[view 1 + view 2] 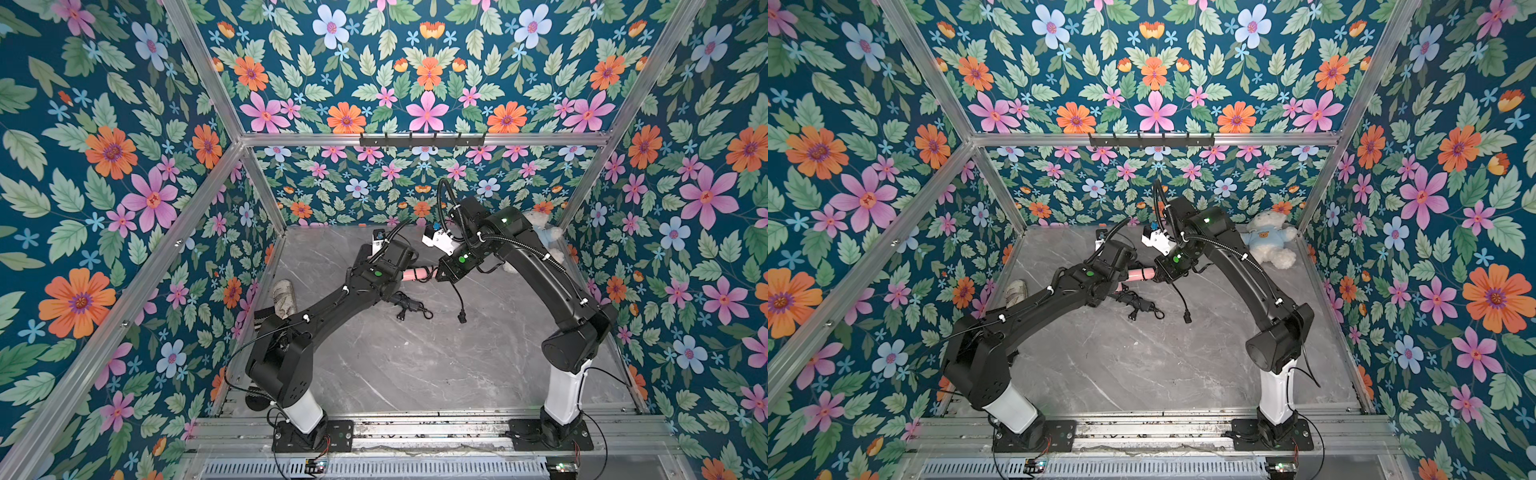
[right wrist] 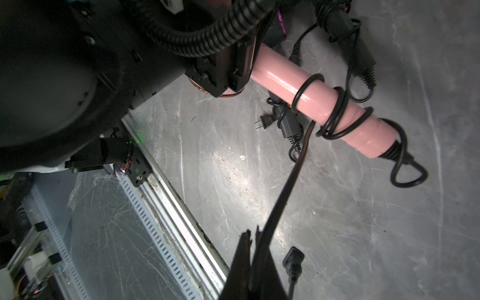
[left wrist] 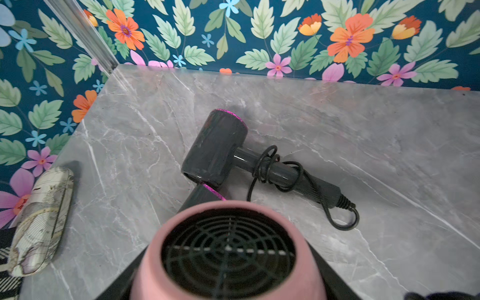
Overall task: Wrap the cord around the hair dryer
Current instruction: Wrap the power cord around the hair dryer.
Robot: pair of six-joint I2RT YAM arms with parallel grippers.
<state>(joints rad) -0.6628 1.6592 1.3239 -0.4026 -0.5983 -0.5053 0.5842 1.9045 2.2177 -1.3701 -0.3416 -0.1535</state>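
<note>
Your pink hair dryer (image 2: 280, 78) hangs above the table (image 1: 415, 365), between the two wrists. Its handle points toward the right arm, and the cord (image 2: 335, 111) is looped loosely around it a few times. Your left gripper (image 2: 231, 75) is clamped on the dryer's head, with that arm stretched forward and angled inward. Your right gripper (image 2: 253, 244) is pinched closed on the cord, elbow raised and forearm sloping down and inward. A grey dryer (image 3: 215, 150) lies on the table beneath.

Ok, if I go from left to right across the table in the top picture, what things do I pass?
Patterned case → pink hair dryer → dangling cord → teddy bear.
</note>
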